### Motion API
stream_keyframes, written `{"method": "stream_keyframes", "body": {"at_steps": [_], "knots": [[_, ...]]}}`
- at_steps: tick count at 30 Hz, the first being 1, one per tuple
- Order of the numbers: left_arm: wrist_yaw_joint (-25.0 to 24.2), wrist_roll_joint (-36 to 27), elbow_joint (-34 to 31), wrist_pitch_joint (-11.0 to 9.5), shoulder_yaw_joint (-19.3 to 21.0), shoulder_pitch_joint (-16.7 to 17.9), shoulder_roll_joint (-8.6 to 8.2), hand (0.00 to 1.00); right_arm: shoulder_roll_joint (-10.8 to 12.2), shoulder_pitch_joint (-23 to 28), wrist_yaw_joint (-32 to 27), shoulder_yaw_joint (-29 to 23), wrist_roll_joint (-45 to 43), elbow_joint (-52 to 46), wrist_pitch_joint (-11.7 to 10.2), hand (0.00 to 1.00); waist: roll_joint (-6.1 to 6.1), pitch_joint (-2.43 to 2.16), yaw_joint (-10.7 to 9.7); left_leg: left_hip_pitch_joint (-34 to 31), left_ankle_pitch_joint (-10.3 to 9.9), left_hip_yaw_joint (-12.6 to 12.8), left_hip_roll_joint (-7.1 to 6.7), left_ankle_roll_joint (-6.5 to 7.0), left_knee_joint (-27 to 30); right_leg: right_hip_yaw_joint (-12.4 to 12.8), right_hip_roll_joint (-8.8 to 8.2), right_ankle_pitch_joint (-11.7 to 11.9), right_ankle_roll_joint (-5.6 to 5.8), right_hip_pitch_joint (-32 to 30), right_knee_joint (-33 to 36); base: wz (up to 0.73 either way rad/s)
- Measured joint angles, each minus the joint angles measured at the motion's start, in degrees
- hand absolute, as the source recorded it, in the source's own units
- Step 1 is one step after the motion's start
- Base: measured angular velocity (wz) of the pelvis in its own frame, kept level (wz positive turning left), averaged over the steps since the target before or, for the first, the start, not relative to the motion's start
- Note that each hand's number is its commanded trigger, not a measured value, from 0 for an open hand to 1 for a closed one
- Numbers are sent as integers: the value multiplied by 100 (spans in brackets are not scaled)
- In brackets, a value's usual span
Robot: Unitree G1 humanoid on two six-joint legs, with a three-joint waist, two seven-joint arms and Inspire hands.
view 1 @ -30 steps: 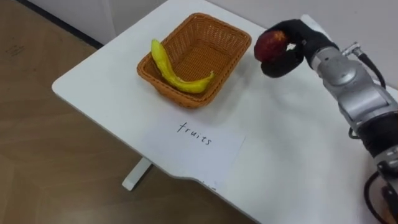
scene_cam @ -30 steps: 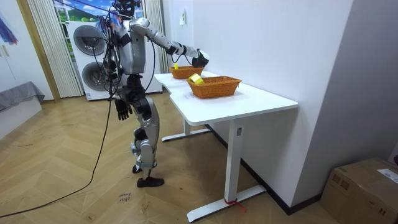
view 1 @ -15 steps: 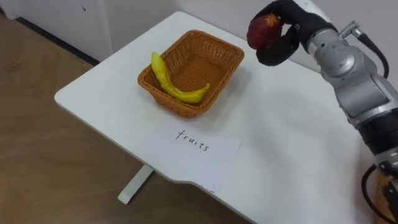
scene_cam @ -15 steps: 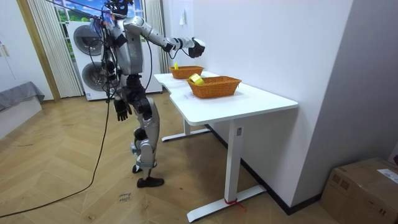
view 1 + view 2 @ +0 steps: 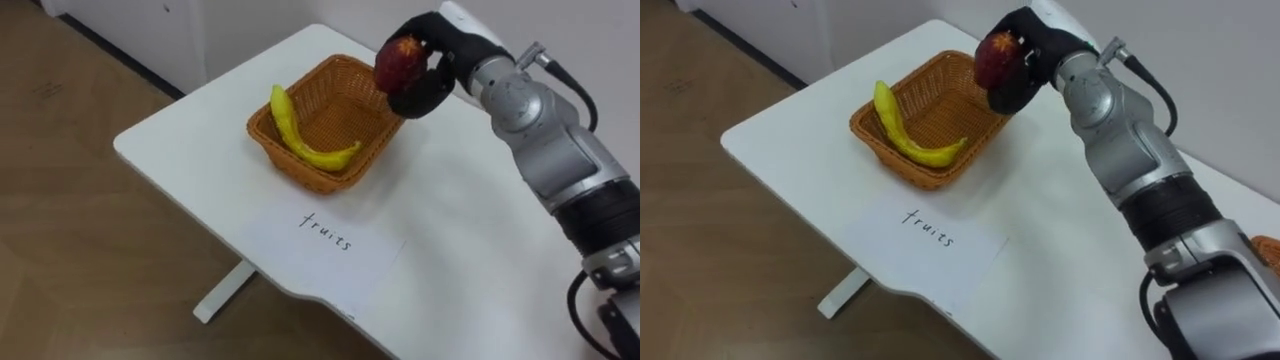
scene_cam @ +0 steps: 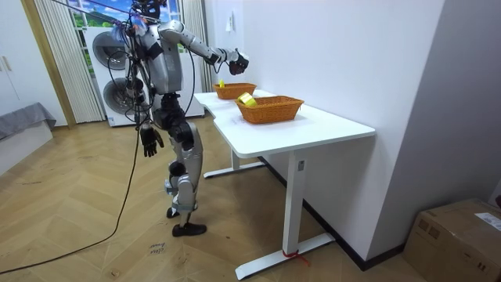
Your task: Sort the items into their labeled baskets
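Observation:
My right hand [image 5: 428, 72] [image 5: 1020, 70] is shut on a red apple [image 5: 397, 62] [image 5: 994, 57], held in the air over the far right rim of the wicker fruit basket [image 5: 330, 170] [image 5: 925, 170]. A yellow banana [image 5: 300, 135] [image 5: 902, 128] lies inside that basket along its left side. In the room view my right hand [image 6: 237, 59] is raised above the far basket [image 6: 234, 90] on the white table [image 6: 313, 125], and my left hand [image 6: 148, 139] hangs at my side by the hip.
A paper label [image 5: 330, 232] handwritten "fruits" lies in front of the basket, near the table's front edge [image 5: 200, 215]. A second wicker basket [image 6: 270, 108] holding a yellow item stands nearer the room camera. Wood floor lies to the left of the table.
My right hand has carried the apple up and leftward, from beside the basket to over its far right rim. The head camera has shifted too. The banana stays put.

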Motion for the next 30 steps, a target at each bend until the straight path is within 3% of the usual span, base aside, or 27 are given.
{"method": "stream_keyframes", "body": {"at_steps": [5, 6, 7, 8, 9, 10, 11, 21, 30], "knots": [[-1, -1, -3, 1, 9, -4, 11, 0, 147, 21, -1, 0, 0, 6, 28, 100, -37, -17, 81, 4, -1, -62, -6, -1, 0, -87, -5, -9, 14, 32, -1, 7], [-1, -3, -24, 7, 11, 4, 10, 0, 175, 31, -2, 0, 0, 31, 28, 83, -45, -17, 100, 4, -1, -66, -5, -1, 1, -90, -4, -9, 15, 34, -1, 0], [-1, -3, -40, 10, 11, 8, 9, 0, 180, 42, -2, 0, -2, 44, 28, 74, -50, -17, 105, 3, -1, -69, -6, -1, 3, -91, -4, -9, 15, 35, -1, 5], [-1, -2, -81, 15, 12, 24, 9, 0, 195, 71, -2, 0, -9, 64, 35, 58, -60, -13, 120, -5, -1, -100, -12, -1, 12, -107, -5, -10, 16, 44, -1, 11], [0, -2, -136, 32, 28, 41, 9, 0, 202, 104, -2, 0, -10, 66, 36, 51, -71, -10, 119, -13, -2, -138, -21, -2, 22, -123, -6, -10, 16, 53, -1, 13], [0, -2, -146, 38, 40, 43, 9, 0, 204, 119, -2, 0, -10, 66, 36, 15, -76, -10, 121, -15, -2, -150, -23, -2, 25, -127, -7, -10, 17, 56, -1, 11], [3, -2, -161, 53, 48, 57, 10, 0, 220, 132, -2, 0, -12, 68, 36, 0, -82, -8, 124, -15, -2, -164, -25, -3, 26, -126, -7, -11, 18, 62, -1, 5], [-45, -1, -282, 118, 49, 235, 9, 0, 284, 489, -2, 0, -13, 152, 37, 0, -79, 6, 130, 98, -11, -293, -113, 15, 33, -236, -58, -51, 83, 253, -78, 7], [-204, 2, -299, 121, 54, 233, 23, 0, 283, 493, -30, -5, -12, 610, 109, 0, -67, 12, 182, 111, -20, -309, -127, 28, 32, -238, -68, -57, 94, 276, -79, 1]]}}
